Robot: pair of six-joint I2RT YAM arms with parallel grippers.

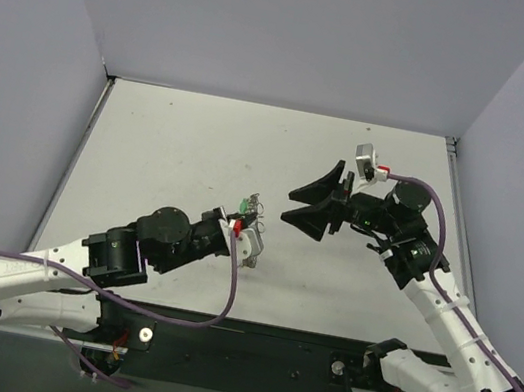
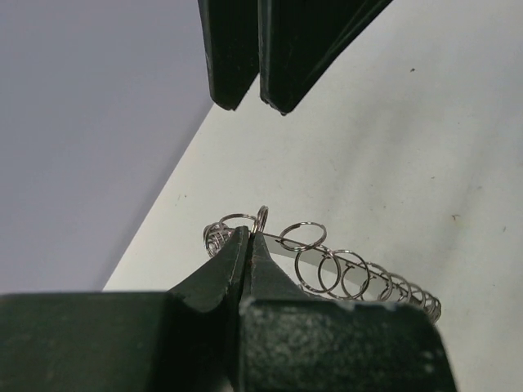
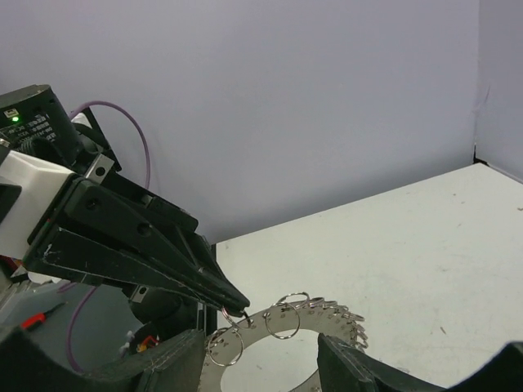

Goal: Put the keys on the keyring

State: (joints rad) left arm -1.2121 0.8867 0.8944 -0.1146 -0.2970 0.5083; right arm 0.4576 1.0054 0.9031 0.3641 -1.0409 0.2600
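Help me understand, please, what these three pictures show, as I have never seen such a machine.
These are two robot arms bolted at the near edge of a white table, each ending in a two-finger gripper. One picture looks down from above; the other two come from cameras on the wrists. The left gripper is shut on a large metal keyring carrying small wire loops. The right gripper stands open, facing the ring and holding nothing. I cannot make out any keys.
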